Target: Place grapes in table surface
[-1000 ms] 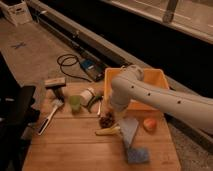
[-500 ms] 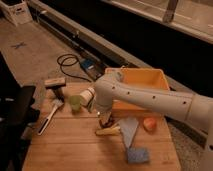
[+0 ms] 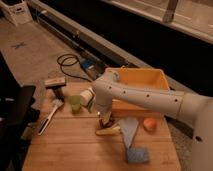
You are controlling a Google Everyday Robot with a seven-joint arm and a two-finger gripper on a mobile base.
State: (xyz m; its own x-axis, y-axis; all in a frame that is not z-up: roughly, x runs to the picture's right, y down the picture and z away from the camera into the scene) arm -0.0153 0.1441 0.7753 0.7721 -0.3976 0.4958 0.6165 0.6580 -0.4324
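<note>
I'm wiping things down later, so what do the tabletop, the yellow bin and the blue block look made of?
Table surface: pale matte wood, plank seams show. Yellow bin: likely plastic, smooth, uniform colour. Blue block: probably sponge, dull soft-looking face. The gripper sits low over the table, beside the banana.

Jaws above table surface (image 3: pixel 75 150) just behind banana (image 3: pixel 109 132), bin (image 3: pixel 136 108) behind, peach (image 3: pixel 149 123) right, cup (image 3: pixel 75 103) left

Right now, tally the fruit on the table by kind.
grapes, one cluster: 1
banana: 1
peach: 1
Total: 3
The gripper hangs low at the grapes, next to the banana.
</note>
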